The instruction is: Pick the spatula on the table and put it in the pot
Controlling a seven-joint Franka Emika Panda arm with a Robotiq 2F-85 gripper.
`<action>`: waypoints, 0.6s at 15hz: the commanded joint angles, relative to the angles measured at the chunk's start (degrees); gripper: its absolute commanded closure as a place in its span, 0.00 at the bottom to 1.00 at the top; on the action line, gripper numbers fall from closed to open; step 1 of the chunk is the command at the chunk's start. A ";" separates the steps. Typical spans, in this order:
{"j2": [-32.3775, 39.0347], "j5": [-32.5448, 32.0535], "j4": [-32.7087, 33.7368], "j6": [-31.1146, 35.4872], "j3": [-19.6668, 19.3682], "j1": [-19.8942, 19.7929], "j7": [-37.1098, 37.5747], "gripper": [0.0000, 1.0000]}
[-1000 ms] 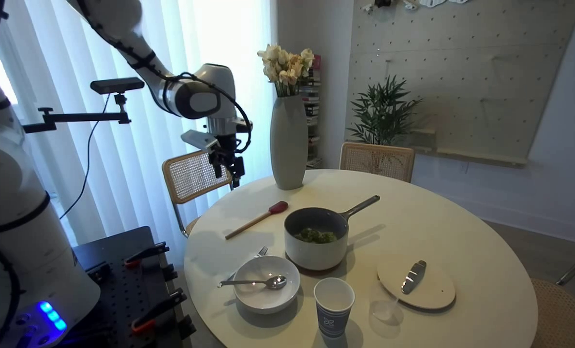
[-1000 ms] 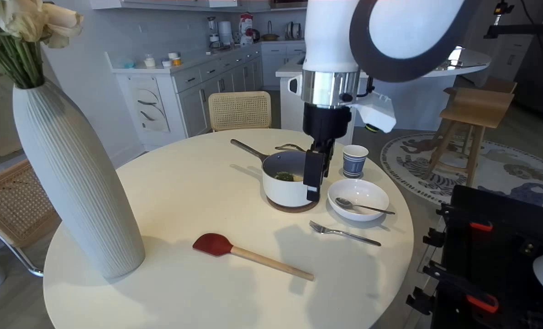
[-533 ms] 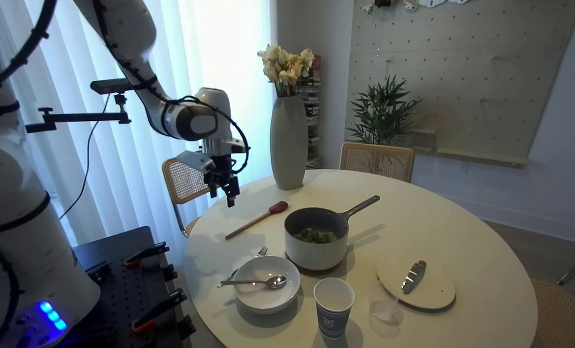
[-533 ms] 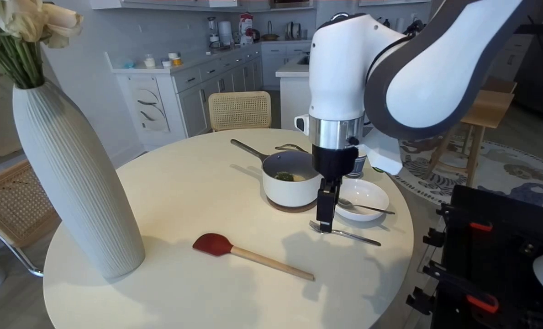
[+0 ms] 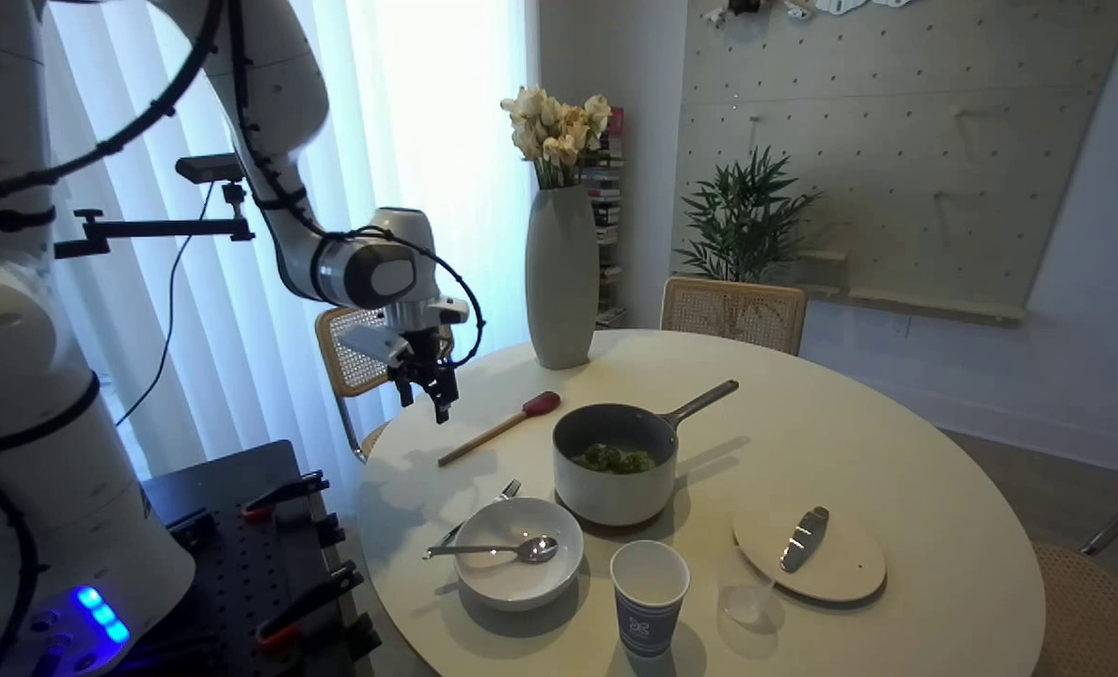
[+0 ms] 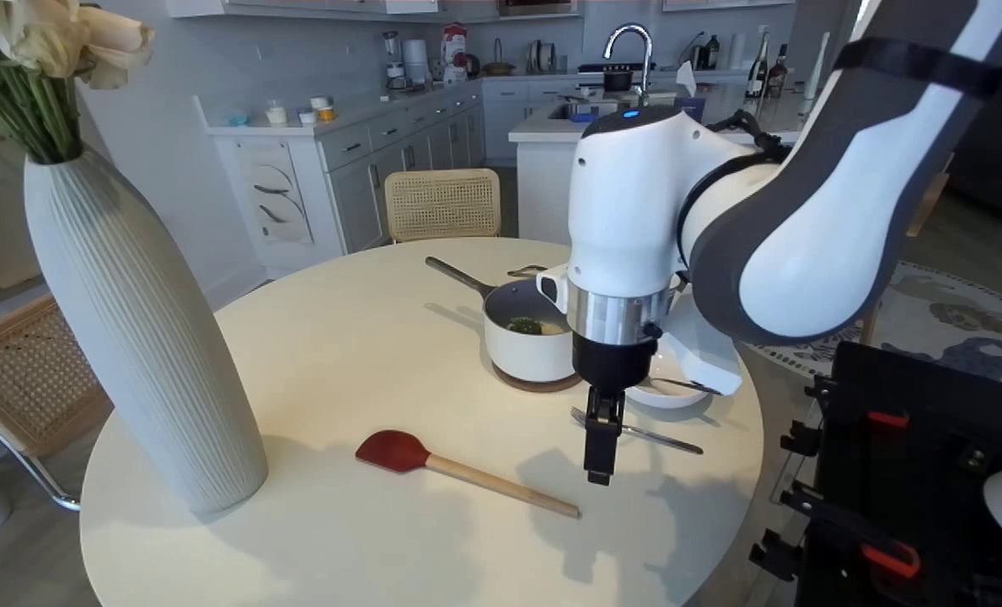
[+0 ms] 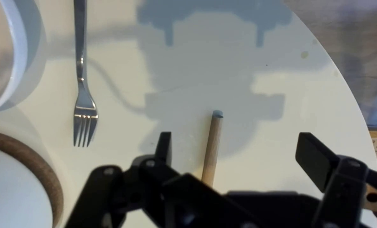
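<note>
The spatula has a red head and a wooden handle and lies flat on the white table in both exterior views [image 5: 488,435] [image 6: 501,487]. In the wrist view only part of its handle [image 7: 212,148] shows; the rest is hidden behind the gripper. The white pot with a grey handle and green food inside stands on a round brown trivet in both exterior views [image 5: 615,491] [image 6: 527,354]. My gripper [image 5: 424,408] is open and empty, above the table near the handle's free end. In the wrist view the handle lies between the fingers [image 7: 235,136], closer to the left one.
A white bowl [image 5: 521,600] with a spoon, a fork [image 7: 85,103] and a paper cup [image 5: 650,616] stand near the pot. A tall vase [image 6: 147,337] stands by the spatula head. A round board [image 5: 841,578] with a metal utensil and a clear glass lie farther off.
My gripper has come down towards the table, from well above the pot's height to above the table near the spatula's handle end. It stays open. The spatula and pot have not moved.
</note>
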 commanded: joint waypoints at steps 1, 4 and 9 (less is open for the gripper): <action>5.24 -2.41 2.38 3.63 -2.34 2.73 2.95 0.00; 8.99 -2.55 4.67 4.80 -4.46 4.58 2.75 0.00; 14.93 -2.38 9.52 4.03 -8.09 7.62 2.99 0.00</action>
